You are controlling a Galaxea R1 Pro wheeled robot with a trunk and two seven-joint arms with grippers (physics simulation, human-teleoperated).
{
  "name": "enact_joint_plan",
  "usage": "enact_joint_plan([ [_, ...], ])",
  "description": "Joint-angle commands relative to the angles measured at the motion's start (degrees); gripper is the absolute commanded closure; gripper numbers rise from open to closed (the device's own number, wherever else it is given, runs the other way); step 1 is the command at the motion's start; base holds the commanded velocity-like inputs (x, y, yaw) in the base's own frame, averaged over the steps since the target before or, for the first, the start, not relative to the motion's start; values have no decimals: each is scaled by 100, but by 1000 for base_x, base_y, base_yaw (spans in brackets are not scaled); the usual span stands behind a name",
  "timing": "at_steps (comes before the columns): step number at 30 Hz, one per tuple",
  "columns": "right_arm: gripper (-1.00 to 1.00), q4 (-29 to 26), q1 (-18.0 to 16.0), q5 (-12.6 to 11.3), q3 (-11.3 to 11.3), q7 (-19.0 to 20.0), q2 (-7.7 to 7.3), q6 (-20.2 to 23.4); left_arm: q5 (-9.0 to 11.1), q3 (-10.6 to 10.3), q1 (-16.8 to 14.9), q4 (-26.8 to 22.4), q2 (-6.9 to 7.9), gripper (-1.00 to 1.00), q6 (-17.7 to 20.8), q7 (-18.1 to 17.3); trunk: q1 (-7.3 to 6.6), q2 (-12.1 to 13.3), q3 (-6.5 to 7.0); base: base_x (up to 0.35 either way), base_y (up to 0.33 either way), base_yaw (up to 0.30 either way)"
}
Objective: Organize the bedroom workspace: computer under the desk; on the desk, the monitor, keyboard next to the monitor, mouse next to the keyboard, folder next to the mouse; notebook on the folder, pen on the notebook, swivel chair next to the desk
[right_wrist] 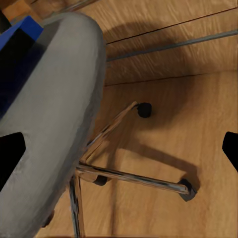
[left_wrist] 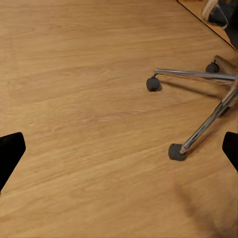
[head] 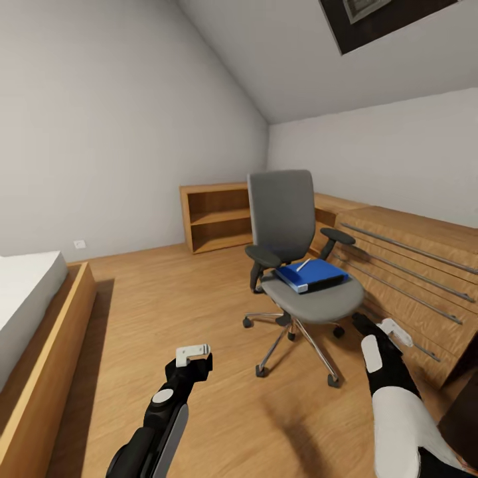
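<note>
Wood flooring spreads under the swivel chair (head: 299, 265), whose seat carries the folder (head: 312, 273), likely with the pen (head: 303, 265) on top. It sits ahead of the right gripper (head: 388, 330). Left gripper (head: 194, 354) hangs aside; both jaws are spread wide, holding nothing, ready to approach.

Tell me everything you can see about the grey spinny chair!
The swivel chair stands upright on the wooden floor, beside a light-wood drawer unit. It has a tall grey back, a rounded grey seat, two black armrests and a shiny chrome star base with small dark castors. A bright blue folder lies flat on the seat with a slim white pen on top. Neither pincer touches the chair.
</note>
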Motion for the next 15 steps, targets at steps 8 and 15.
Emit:
enact_joint_plan([
  [8, -100, -3216, 1521, -94, 426, -20, 811, 1059, 67, -13, 20, -544, 3, -100, 34, 44, -177, 320, 138, -1, 0, 0],
  [15, -100, -3299, 1579, -123, 523, -31, 811, 1114, 68, -19, 23, -605, -2, -100, 34, 95, -331, 601, 264, 0, 0, 0],
])
